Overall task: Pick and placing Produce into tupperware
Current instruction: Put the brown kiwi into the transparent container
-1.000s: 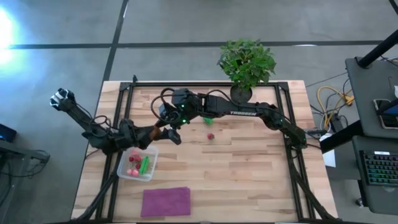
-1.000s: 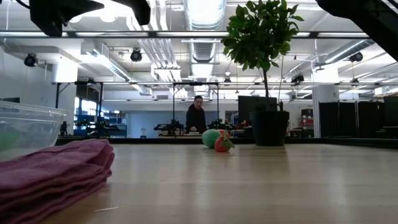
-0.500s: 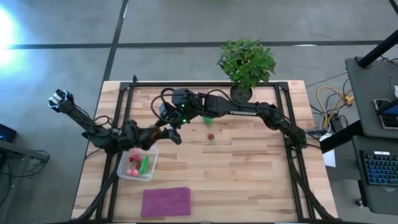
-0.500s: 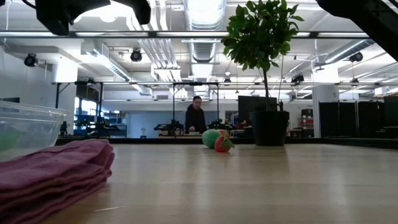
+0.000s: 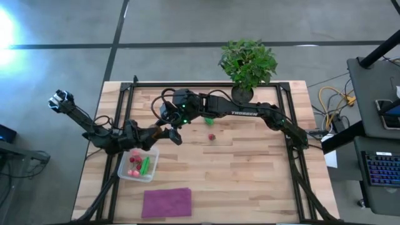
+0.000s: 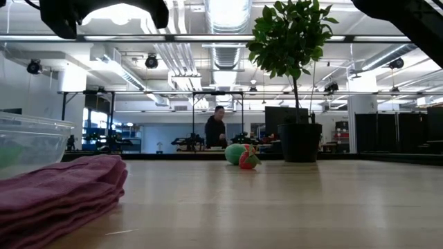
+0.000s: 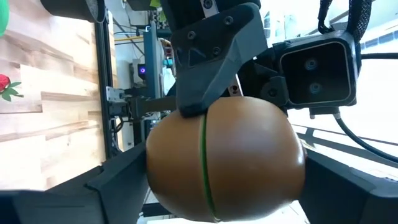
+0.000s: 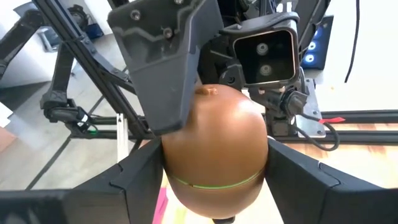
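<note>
The brown kiwi-like ball (image 7: 224,149) (image 8: 214,137) hangs above the table's left half, gripped by both grippers at once. My left gripper (image 5: 162,132) (image 7: 227,196) reaches in from the left and is shut on it. My right gripper (image 5: 170,127) (image 8: 214,193) reaches across from the right and is shut on it too. The clear tupperware (image 5: 138,164) (image 6: 28,142) sits near them toward the near edge, with red and green pieces inside. A red strawberry (image 5: 212,137) (image 6: 249,160) and a green piece (image 5: 209,120) (image 6: 235,153) lie on the table. My left gripper pinches the brown ball between its two fingers at opposite flanks (image 7: 158,177), coming about level from the table's left. The ball is lifted clear of the table. My right gripper pinches the same ball at its sides (image 8: 177,165), slanting in from the far right. One of its fingers (image 7: 211,56) lies against the ball on the side away from my left wrist.
A folded purple cloth (image 5: 167,202) (image 6: 62,187) lies by the near edge, close to the tupperware. A potted plant (image 5: 248,62) (image 6: 297,76) stands at the far edge. A black frame (image 5: 206,84) borders the table. A person (image 6: 216,131) stands far back in the room.
</note>
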Controlling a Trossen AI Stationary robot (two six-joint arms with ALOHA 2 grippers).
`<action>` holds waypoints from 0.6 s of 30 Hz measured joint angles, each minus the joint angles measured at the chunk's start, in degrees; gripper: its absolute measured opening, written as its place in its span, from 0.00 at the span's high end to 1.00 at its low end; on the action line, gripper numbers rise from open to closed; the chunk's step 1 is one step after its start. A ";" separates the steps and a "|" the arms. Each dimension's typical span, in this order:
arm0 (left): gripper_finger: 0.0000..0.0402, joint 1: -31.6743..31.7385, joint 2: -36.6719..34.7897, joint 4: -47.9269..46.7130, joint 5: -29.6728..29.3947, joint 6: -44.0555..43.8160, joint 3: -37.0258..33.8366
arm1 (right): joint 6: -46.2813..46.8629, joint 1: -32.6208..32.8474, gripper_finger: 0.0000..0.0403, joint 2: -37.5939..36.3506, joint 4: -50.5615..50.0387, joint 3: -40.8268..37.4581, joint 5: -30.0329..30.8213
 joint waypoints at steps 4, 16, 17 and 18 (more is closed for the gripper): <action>0.24 0.08 -0.01 -0.07 0.00 0.12 -0.04 | 0.07 0.00 0.38 0.00 -0.04 0.00 0.57; 0.26 0.12 -0.02 -0.03 0.01 0.11 -0.04 | 1.66 0.00 0.36 0.00 -0.46 0.00 0.53; 0.26 0.13 0.00 0.09 0.02 0.42 -0.04 | 2.05 0.00 0.36 0.00 -0.75 0.00 0.39; 0.26 0.13 -0.19 0.09 0.04 0.79 -0.04 | 2.43 0.02 0.36 0.00 -1.03 0.00 0.38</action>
